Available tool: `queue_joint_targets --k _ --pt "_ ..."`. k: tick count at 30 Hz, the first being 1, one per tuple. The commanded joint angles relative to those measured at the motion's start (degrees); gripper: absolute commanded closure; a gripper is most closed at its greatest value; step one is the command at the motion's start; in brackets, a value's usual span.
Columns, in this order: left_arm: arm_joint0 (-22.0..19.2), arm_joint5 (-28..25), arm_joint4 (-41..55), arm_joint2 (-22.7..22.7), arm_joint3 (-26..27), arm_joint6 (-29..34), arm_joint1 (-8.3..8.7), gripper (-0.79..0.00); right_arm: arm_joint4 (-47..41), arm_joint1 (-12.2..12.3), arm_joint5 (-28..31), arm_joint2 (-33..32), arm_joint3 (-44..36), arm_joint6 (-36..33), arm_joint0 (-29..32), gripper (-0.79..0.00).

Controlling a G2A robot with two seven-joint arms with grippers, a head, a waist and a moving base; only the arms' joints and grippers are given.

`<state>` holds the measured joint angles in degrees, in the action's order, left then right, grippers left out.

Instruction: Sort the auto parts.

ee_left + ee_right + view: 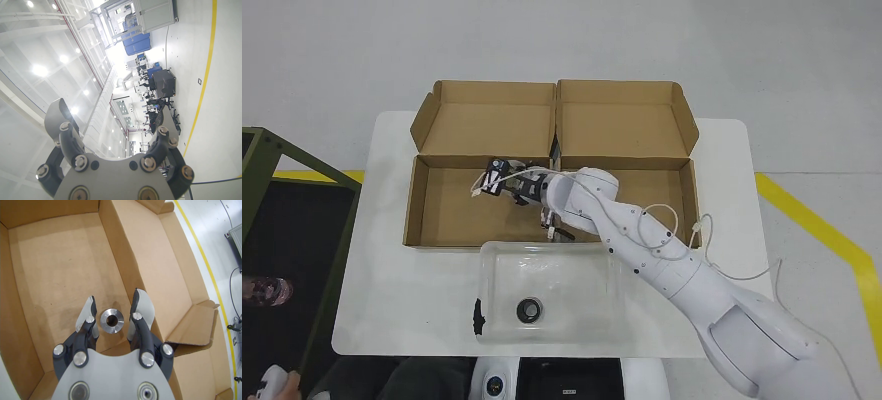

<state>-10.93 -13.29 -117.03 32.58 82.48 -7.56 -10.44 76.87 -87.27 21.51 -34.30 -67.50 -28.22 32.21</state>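
White tabletop [392, 300] in a bright workshop holds your whole job: a clear plastic bin [542, 246] at the robot's edge and two open cardboard boxes behind it, side by side with lids folded back. That layout suggests the bin feeds and the boxes receive, one kind of part each.

Your right gripper [114, 293] hangs above the left box [442, 215], close to the wall it shares with the right box [667, 195]. Its jaws are apart, well above a steel bushing [112, 329], which stands bore-up on the cardboard floor. Neither pad appears to touch it. You could read this as a part set down or one about to be taken; the pictures don't settle it.

Your left gripper [111, 105] points up toward the ceiling lights, jaws apart and empty, likely parked out of the way.

Count what you have: two boxes, one bin, one bushing in the left box, one dark ring-shaped part [530, 310] on the bin floor, and one small black piece [478, 318] at the bin's left wall.
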Motion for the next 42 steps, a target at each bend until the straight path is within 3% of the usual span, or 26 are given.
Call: queue_joint_targets --k 1,16,24,42 --pt "0.0 0.0 0.0 0.0 0.0 0.0 0.00 -0.785 0.1 0.4 0.9 -1.0 -2.8 -0.1 1.1 -0.363" --pt "0.0 0.0 0.0 0.0 0.0 0.0 0.00 -0.785 1.5 5.2 12.2 -9.4 -25.5 -2.1 15.3 -0.422" --pt "0.0 0.0 0.0 0.0 0.0 0.0 0.00 -0.785 1.2 7.6 19.5 -12.4 -36.0 -3.3 24.3 -0.508" --pt "0.0 0.0 0.0 0.0 0.0 0.0 0.00 -0.785 9.3 11.8 28.9 -15.9 -45.0 -1.9 37.8 -0.511"
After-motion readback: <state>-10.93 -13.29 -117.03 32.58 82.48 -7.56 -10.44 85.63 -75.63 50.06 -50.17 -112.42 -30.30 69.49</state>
